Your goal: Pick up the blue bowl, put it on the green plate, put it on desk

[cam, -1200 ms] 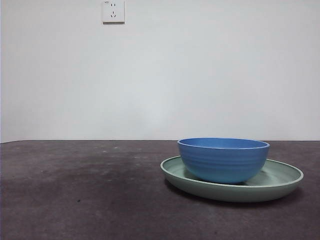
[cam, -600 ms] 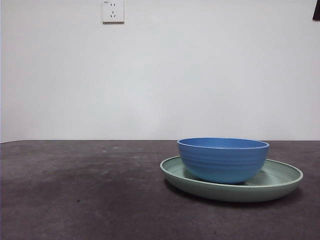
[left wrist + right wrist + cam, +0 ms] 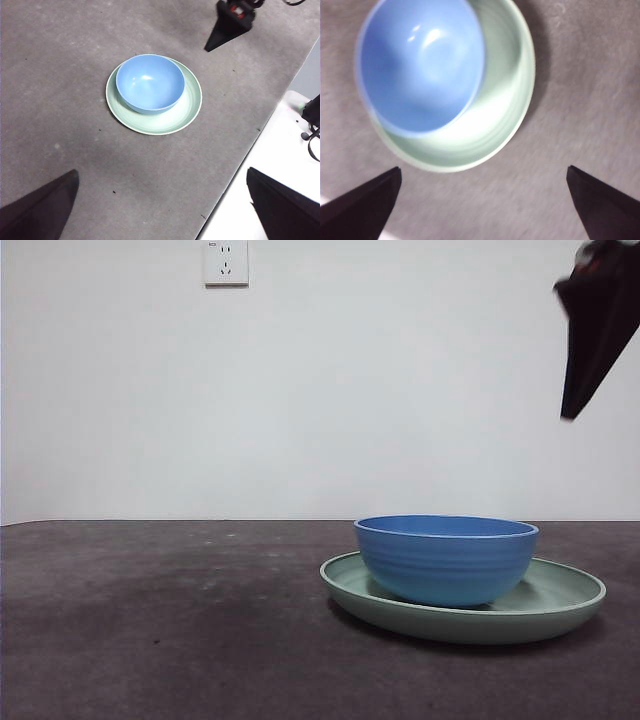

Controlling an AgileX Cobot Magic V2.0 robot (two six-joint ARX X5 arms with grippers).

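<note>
The blue bowl (image 3: 446, 558) sits upright in the green plate (image 3: 565, 602), off-centre toward one side of it. The plate rests on the dark desk (image 3: 150, 630). My right gripper (image 3: 483, 168) is open and empty, a short way above the bowl (image 3: 420, 65) and plate (image 3: 505, 95). It shows as a black tip (image 3: 588, 340) at the top right of the front view and in the left wrist view (image 3: 227, 27). My left gripper (image 3: 161, 172) is open and empty, high and well back from the bowl (image 3: 150, 82) and plate (image 3: 187, 107).
A white wall with a socket (image 3: 226, 262) stands behind the desk. In the left wrist view a white surface (image 3: 280, 165) borders the desk's edge, with black cables (image 3: 312, 125) on it.
A black gripper has come down into the top right corner of the front view, above and to the right of the plate. The bowl and plate have not moved.
</note>
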